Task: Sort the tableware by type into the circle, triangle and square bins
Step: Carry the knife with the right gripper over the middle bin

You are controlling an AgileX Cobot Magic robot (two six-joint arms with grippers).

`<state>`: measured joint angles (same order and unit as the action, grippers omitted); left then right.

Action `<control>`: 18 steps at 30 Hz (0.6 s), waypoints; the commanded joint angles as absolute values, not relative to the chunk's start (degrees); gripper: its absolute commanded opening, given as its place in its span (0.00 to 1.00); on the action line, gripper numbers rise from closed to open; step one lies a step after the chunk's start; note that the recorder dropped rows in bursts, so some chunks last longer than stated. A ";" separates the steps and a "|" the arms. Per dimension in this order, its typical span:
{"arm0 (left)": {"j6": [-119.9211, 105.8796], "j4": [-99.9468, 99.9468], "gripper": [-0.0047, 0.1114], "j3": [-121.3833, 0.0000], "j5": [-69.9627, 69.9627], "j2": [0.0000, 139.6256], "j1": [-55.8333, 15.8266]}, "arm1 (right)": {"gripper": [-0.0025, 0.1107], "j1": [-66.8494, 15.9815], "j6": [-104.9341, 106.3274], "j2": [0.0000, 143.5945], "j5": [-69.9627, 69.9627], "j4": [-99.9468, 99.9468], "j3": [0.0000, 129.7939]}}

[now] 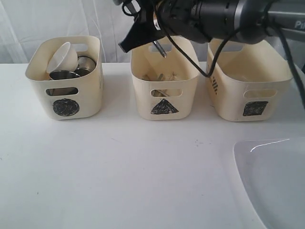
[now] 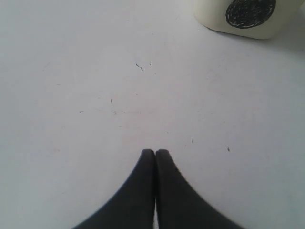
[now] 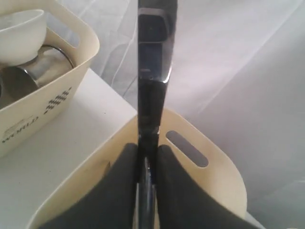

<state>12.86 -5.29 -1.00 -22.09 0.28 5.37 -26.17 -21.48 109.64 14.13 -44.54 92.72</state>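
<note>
Left jaws: closed, empty, over open worktop [image 2: 71, 95]
Right jaws: pinching steel utensil [image 3: 153, 71] above triangle bin [image 1: 143, 95]

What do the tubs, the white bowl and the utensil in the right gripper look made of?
Tubs: likely plastic, matte cream, moulded rounded corners and cut-out handles. White bowl: smooth, ceramic or melamine, cannot tell. Utensil in the right gripper: polished metal, mirror-like reflections.

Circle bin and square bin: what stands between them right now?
The triangle bin stands between the circle bin and the square bin, all three in one row, as the exterior view shows.
</note>
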 commanded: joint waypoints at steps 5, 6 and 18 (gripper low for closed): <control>13.12 -5.73 0.04 -0.48 -24.96 0.00 5.57 | 0.02 -21.58 -23.52 116.82 12.16 -46.56 92.62; 13.12 -5.73 0.04 -0.48 -24.96 0.00 5.57 | 0.02 -21.25 -23.52 117.51 12.05 -46.56 92.62; 13.12 -5.73 0.04 -0.48 -24.96 0.00 5.57 | 0.23 -19.58 -23.81 119.39 12.26 -46.10 92.62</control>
